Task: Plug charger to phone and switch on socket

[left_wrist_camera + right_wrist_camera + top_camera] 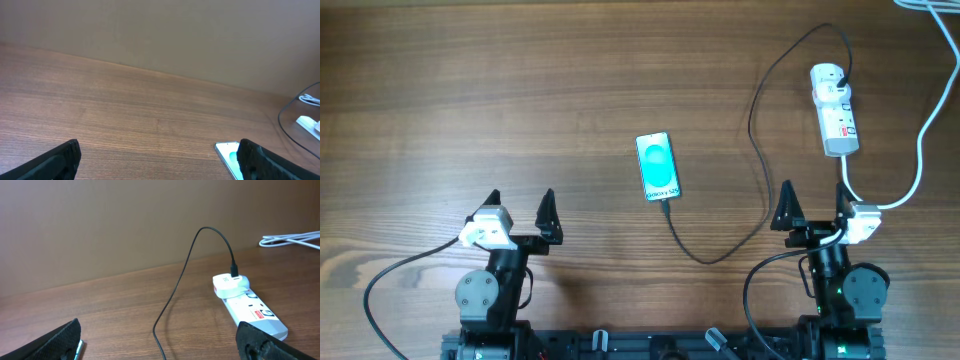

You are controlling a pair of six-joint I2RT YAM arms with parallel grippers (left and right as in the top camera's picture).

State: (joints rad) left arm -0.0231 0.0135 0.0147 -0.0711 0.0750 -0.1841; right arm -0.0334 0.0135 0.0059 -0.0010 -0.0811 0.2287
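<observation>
1. The phone [658, 167] lies face up in the middle of the bench [470, 90]. Small print on its teal screen appears to read "Galaxy S25".
2. The socket [836, 115] lies at the far right; its red and grey labels are too small to read.
3. The charger [756, 120] rises from a white adapter [828, 78] on the socket and loops widely to the phone's near edge. Whether its tip is seated cannot be told.
4. A white cable [918, 150] leaves the socket, passing just beside the right pincer [814, 197].
5. The left pincer [520, 200] and the right pincer are both spread, holding nothing.
</observation>
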